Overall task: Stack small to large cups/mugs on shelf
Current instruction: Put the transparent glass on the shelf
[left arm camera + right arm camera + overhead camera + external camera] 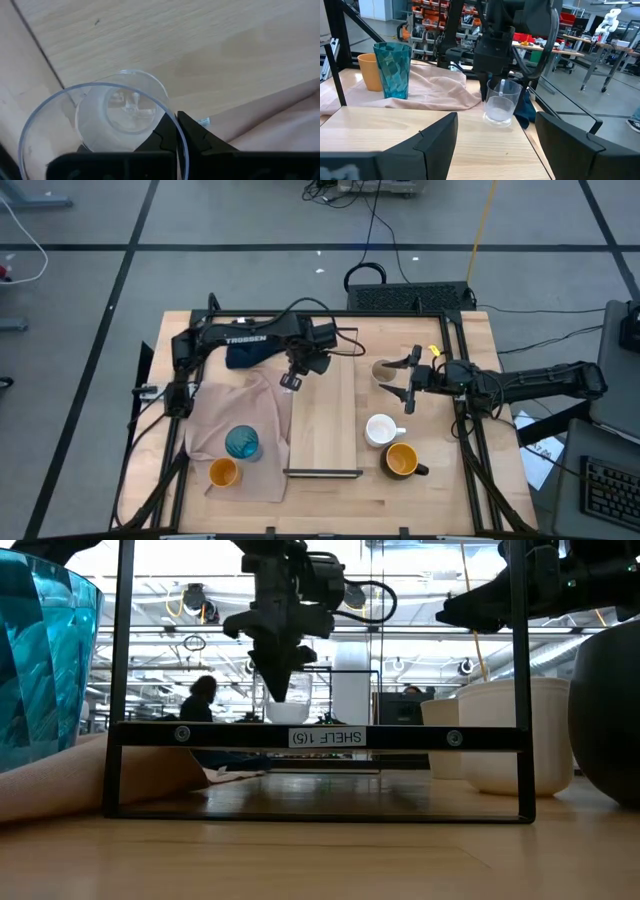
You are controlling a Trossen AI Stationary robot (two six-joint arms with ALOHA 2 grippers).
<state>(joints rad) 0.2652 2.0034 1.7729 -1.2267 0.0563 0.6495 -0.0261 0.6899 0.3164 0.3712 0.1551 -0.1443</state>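
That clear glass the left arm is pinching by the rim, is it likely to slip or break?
Probably somewhat slippery: the left gripper holds the clear glass only by its thin smooth rim. It looks light, since its walls are thin and it appears empty. It is likely fragile, and being taller than it is wide, it could tip if set down crooked on the shelf.

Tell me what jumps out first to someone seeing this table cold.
The left gripper pinches the rim of a clear glass at the far end of the light-wood shelf. The right gripper hangs open over a beige-grey cup, with a teal tumbler standing on the beige cloth.
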